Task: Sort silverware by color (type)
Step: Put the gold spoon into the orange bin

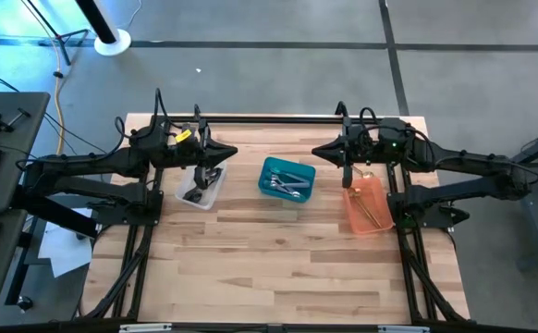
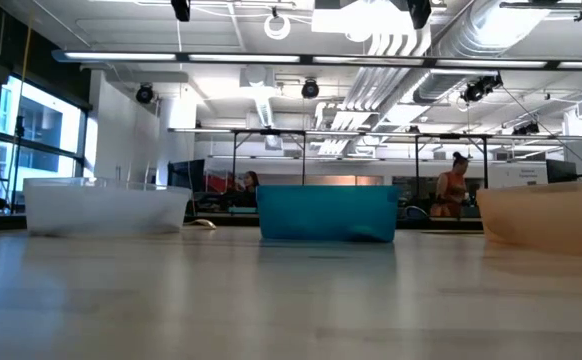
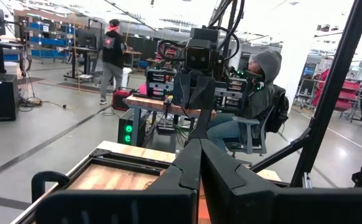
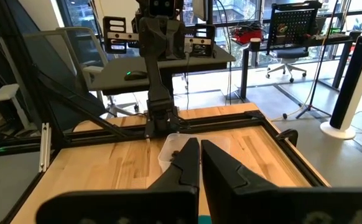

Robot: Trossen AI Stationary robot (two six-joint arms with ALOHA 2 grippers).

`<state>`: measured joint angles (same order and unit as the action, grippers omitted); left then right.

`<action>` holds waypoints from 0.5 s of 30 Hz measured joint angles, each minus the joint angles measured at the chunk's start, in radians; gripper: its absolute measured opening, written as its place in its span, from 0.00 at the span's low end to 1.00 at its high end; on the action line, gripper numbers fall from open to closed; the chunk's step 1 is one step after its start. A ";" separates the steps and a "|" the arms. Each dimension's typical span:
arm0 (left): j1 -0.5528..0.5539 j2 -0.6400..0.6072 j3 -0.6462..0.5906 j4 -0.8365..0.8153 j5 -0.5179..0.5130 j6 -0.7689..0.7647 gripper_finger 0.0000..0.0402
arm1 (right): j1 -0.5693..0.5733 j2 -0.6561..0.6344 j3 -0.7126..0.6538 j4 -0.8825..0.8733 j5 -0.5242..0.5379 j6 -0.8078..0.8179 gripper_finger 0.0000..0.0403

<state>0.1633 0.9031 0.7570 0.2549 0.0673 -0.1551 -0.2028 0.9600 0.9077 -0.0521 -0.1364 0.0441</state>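
The silverware lies in three bins near the table's far edge. Dark pieces (image 1: 196, 192) are in the clear bin (image 1: 215, 191), shiny silver pieces (image 1: 288, 185) in the teal bin (image 1: 271, 170), and gold-toned pieces (image 1: 371, 211) in the orange bin (image 1: 356, 215). My left gripper (image 1: 235, 153) is shut and empty, held level above the table between the clear and teal bins. My right gripper (image 1: 315, 151) faces it, also shut and empty, above the gap between the teal and orange bins. Each wrist view shows its own shut fingers (image 3: 199, 144) (image 4: 199, 144).
In the low view the clear bin (image 2: 106, 208), teal bin (image 2: 326, 212) and orange bin (image 2: 551, 215) stand in a row. Bare wood (image 1: 269, 268) fills the table's near half. A black frame (image 1: 269, 118) borders the far edge. People (image 3: 259, 93) are in the room beyond.
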 joint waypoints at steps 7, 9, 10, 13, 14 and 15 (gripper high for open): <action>0.000 0.000 0.000 0.000 0.000 0.000 0.00 | 0.000 0.000 0.000 -0.008 0.000 0.000 0.00; 0.000 0.000 0.000 0.000 0.000 0.000 0.00 | 0.000 0.000 0.000 -0.011 -0.001 0.000 0.00; 0.000 0.000 0.000 0.000 0.000 0.000 0.00 | 0.000 0.000 0.000 -0.011 -0.001 0.000 0.00; 0.000 0.000 0.000 0.000 0.000 0.000 0.00 | 0.000 0.000 0.000 -0.011 -0.004 0.000 0.00; 0.000 0.000 0.000 0.000 0.000 0.000 0.00 | 0.000 0.000 0.000 -0.011 -0.004 0.000 0.00; 0.000 0.000 0.000 0.000 0.000 0.000 0.00 | 0.000 0.000 0.000 -0.011 -0.003 0.000 0.00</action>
<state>0.1633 0.9031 0.7570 0.2546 0.0673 -0.1547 -0.2028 0.9600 0.9077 -0.0635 -0.1398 0.0441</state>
